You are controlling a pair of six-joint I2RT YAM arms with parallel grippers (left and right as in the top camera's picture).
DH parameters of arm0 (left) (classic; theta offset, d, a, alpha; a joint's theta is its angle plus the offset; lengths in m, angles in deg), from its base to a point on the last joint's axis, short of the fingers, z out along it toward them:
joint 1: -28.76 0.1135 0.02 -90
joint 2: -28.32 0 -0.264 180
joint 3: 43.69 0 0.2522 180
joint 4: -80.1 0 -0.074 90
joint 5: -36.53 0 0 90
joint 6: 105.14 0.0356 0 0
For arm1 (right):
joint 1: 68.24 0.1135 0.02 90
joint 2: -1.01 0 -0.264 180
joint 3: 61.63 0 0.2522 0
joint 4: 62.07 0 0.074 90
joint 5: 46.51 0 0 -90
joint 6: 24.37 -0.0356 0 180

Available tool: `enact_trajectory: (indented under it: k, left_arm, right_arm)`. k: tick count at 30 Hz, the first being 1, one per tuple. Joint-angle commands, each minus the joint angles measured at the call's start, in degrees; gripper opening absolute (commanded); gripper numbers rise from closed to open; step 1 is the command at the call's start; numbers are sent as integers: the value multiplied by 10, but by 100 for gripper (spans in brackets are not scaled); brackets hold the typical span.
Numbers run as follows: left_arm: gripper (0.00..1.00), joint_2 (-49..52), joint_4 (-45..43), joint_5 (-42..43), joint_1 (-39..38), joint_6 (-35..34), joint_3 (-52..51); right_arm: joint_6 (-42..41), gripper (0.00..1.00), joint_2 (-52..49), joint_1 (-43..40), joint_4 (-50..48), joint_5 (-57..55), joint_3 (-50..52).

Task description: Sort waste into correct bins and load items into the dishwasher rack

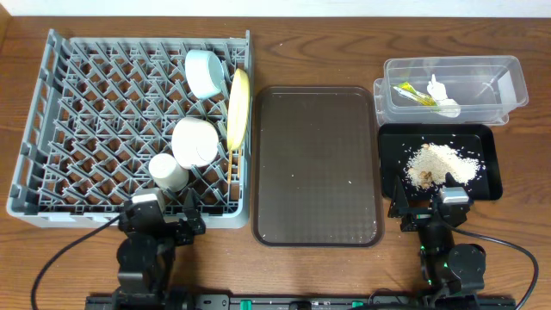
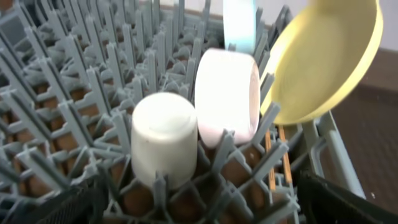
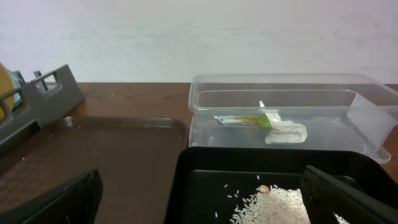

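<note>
Left side of the counter, the dishwasher rack is loaded along its right part. The light-blue bowl is at the back and the yellow plate stands on edge by the right wall. The white bowl is on its side mid-rack, and the white cup is upside down just in front of it. My left wrist view shows the chopsticks lying low between pegs under the plate. The brown tray sits centre. Far right, the clear tub holds the wrapper and white scraps. The black tray in front of it holds the rice crumbs. The left fingers are spread wide at the rack's near edge, grasping nothing. The right fingers are spread at the black tray's near edge, likewise released.
</note>
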Motion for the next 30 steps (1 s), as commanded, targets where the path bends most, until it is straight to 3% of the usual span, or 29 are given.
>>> enact_trajectory:
  k: [1,6,11,14,17,30]
  left_arm:
    - [98,-28,-47,-5,-1,8,-38]
    - [98,-28,-177,-7,5,15,-95]
    - [98,-28,-290,-3,8,84,-137]
    - [98,-28,-280,15,8,122,-137]
    - [98,-28,-237,25,8,120,-137]
    - [98,-26,-235,25,8,108,-137]
  right_arm:
    - [7,99,3,1,2,-2,1]
    - [7,99,3,1,2,-2,1]
    - [7,99,3,1,2,-2,1]
    - [7,99,3,1,2,-2,1]
    - [7,99,3,1,2,-2,1]
    - [7,99,3,1,2,-2,1]
